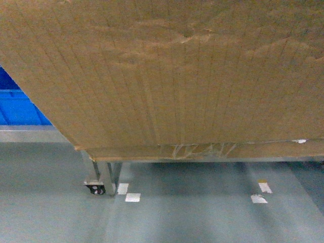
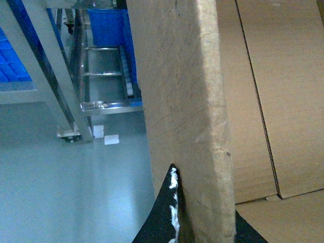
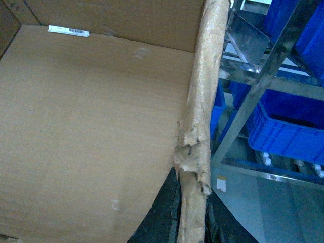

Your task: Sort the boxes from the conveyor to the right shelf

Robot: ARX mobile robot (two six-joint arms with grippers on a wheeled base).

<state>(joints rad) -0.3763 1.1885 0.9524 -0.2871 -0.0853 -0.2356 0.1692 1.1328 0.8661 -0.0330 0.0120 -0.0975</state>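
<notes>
Cardboard carton (image 1: pixel 172 76) fills nearly the whole head view, held up in front of the robot, its taped bottom seam level with the lower rail of the shelf (image 1: pixel 104 174) behind it. Each arm grips one side wall. In the left wrist view the left gripper (image 2: pixel 195 217) has a dark finger on either face of the wall's ragged top edge, pinching it. The right gripper (image 3: pixel 195 223) straddles the opposite torn wall the same way, and that wall is crushed and flaking just above the grip. A white barcode sticker (image 3: pixel 69 31) sits inside on the far wall.

To my eye the step in hand is carrying the carton onto the rack. Both arms should move together, since uneven pull could tear the soft right wall further. The bottom needs to clear the front rail before being lowered, and the carton should go in square.

Blue plastic bins (image 3: pixel 288 126) already sit on the rails seen in the right wrist view, and more blue bins (image 2: pixel 109 25) show in the left one, so free room looks limited. The slanted steel upright (image 3: pixel 263 81) stands close beside the right wall and may snag it. The conveyor is not in view. White tape marks (image 1: pixel 132 197) lie on the grey floor (image 1: pixel 192 212).
</notes>
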